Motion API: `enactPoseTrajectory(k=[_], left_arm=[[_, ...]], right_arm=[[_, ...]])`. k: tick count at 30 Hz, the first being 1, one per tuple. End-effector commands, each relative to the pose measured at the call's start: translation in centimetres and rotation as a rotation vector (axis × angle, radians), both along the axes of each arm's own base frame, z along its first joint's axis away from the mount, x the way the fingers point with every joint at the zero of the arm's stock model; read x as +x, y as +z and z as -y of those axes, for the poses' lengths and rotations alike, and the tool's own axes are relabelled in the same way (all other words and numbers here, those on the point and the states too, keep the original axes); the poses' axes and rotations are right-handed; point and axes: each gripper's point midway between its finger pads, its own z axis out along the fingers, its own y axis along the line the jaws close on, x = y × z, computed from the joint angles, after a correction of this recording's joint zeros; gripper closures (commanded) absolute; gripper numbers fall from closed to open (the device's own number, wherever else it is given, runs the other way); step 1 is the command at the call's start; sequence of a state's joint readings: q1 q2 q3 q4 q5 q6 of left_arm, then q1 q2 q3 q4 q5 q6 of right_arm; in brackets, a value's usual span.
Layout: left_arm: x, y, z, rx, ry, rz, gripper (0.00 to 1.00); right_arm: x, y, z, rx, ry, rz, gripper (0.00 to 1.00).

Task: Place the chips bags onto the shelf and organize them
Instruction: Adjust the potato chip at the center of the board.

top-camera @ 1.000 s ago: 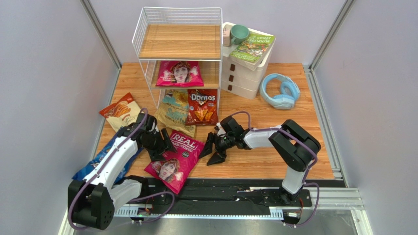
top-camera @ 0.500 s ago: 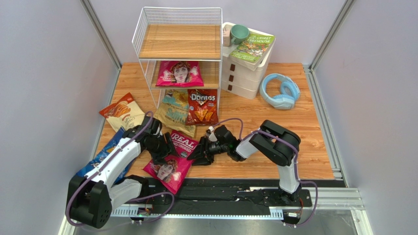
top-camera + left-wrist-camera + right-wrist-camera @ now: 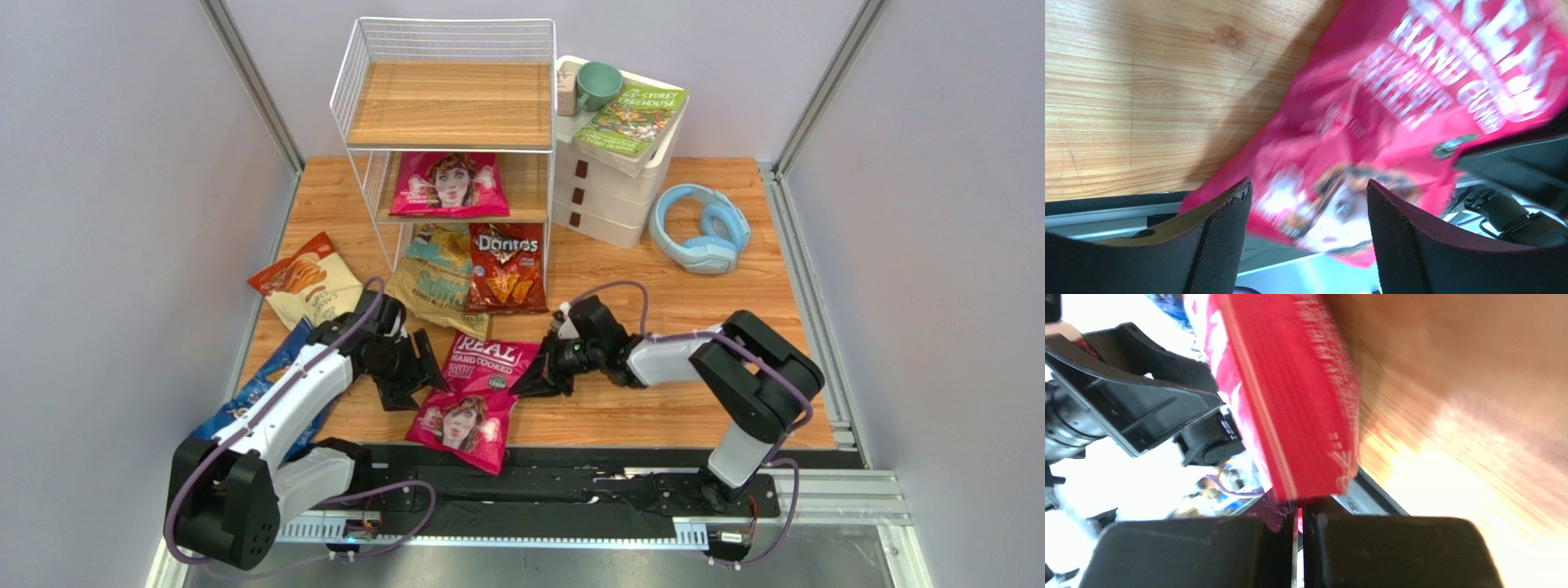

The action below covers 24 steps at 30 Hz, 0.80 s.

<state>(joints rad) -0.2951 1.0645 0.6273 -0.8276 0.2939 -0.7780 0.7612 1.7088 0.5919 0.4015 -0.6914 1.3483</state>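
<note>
Your right fingers point(image 3: 1389, 551) were clamped on the right edge of the crinkly magenta foil bag point(image 3: 472, 398); your left fingers point(image 3: 1220, 245) hung open just left of it.

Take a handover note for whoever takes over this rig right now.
Left tool: open, beside the near magenta bag, holding nothing.
Right tool: shut on that bag's edge.
Done: second magenta bag lies on the shelf's middle tier.
Tan-and-teal bag and red Doritos bag sit at the shelf's foot. Orange-and-cream bag and blue Doritos bag lie on the table, left side.
Left to do: shelve the gripped bag, then the others.
</note>
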Motion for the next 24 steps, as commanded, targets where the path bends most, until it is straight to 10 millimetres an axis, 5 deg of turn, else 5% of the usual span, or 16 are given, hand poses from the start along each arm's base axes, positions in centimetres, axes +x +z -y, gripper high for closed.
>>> enactPoseTrajectory(k=[1, 6, 13, 24], left_arm=[[1.5, 1.2, 0.6, -0.019, -0.048, 0.074, 0.25], [3.3, 1.1, 2.2, -0.086, -0.147, 0.139, 0.23], [5.9, 1.1, 3.6, -0.152, -0.148, 0.238, 0.22], [4.4, -2.1, 4.6, -0.230, -0.140, 0.171, 0.22]], right_arm=[[1.7, 0.7, 3.3, -0.202, 0.167, 0.134, 1.00], [3.5, 1.0, 4.4, -0.173, 0.194, 0.118, 1.00], [2.1, 0.0, 5.7, -0.214, 0.281, 0.088, 1.00], [1.2, -2.4, 6.8, -0.262, 0.367, 0.056, 1.00]])
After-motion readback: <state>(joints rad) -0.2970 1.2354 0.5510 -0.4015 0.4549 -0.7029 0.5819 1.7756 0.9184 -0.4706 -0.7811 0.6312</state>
